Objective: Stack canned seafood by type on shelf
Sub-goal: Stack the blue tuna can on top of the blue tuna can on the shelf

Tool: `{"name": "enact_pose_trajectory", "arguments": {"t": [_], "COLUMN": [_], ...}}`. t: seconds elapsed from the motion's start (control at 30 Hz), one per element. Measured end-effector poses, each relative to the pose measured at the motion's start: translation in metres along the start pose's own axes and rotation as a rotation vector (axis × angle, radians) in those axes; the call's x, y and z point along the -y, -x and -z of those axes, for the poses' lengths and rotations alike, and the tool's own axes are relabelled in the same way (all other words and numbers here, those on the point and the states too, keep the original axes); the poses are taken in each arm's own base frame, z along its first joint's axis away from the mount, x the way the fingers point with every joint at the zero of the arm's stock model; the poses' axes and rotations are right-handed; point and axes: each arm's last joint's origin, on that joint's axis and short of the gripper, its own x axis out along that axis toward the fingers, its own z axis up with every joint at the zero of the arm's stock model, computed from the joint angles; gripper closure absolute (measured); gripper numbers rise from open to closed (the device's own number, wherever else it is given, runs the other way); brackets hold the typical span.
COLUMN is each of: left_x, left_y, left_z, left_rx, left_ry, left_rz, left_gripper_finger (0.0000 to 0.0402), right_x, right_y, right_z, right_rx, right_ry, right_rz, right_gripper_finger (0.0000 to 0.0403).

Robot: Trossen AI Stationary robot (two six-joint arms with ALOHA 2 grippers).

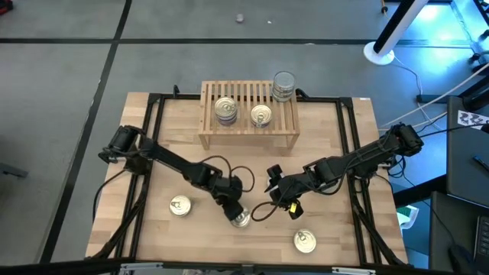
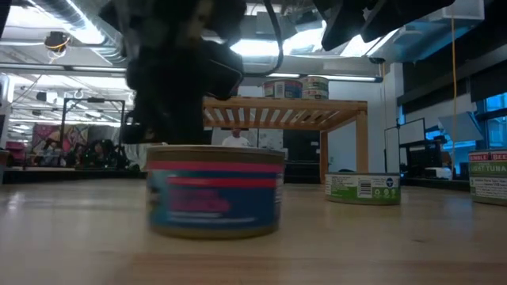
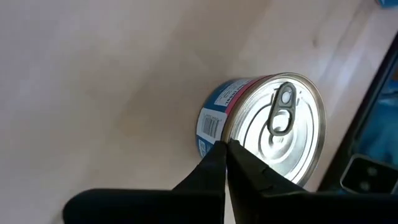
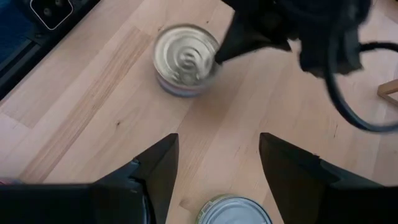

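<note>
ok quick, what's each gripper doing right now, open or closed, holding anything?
Left gripper: shut, fingertips together at the rim of the blue-and-pink can, not gripping it.
Right gripper: open, empty, above the table.

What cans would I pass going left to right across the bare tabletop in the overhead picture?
Gold-lidded can → silver-lidded can at the left gripper, its jaws shut beside it → gold-lidded can nearest the front edge.

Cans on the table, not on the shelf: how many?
3. One gold-lidded can front-left, one silver-lidded can front-centre at the shut left gripper, one gold-lidded can front-right. The arms could hide another.
</note>
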Motion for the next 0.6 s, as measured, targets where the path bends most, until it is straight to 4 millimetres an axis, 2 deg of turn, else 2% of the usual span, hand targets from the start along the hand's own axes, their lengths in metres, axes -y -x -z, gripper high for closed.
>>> {"name": "enact_pose_trajectory", "arguments": {"t": [0.3,0.6], "left_x": [-0.016,-0.025], "left_y": [0.005,0.007], "left_z": [-0.024,-0.035], "left_rx": [0.037,0.040], "left_ry": [0.008,0.043], "left_rz": [-0.014,-0.012], "left_gripper_finger": [0.0400,0.0400], "right_x": [0.001,0.004], "right_y": [0.000,-0.012], "right_z": [0.000,-0.002], "right_rx": [-0.009,-0.007], "right_ry": [0.001,0.000], "right_rz": [0.042,0.133], "right_gripper_finger": [0.0173,0.0097]}}
